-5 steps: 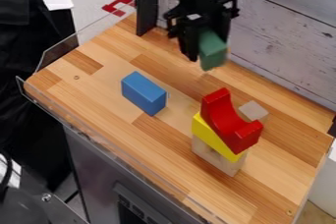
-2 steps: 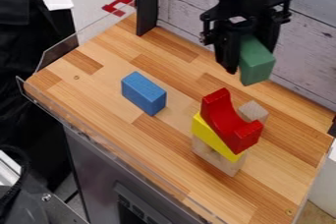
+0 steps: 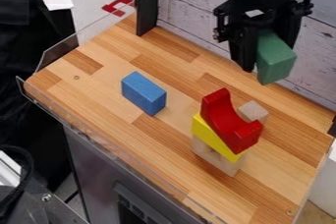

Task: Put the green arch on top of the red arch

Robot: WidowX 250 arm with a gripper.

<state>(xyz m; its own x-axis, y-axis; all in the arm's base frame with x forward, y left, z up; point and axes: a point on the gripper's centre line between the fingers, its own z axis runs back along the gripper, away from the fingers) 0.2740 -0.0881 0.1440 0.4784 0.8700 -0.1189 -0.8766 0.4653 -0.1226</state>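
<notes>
Aloft, green arch is grasped between the fingers of the gripper, above the counter by its far edge; seen mostly end-on, so its hollow is hard to make out. Red arch sits lower in the view, hollow upward, on a yellow block, which lies on a plain wooden block. This stack stands toward the counter's right edge. Small wooden block just beside the stack, on its far-edge side; contact between them cannot be judged. Blue block lies well apart, nearer the left corner. Black post at the far-left corner; plank wall runs behind the far edge.
</notes>
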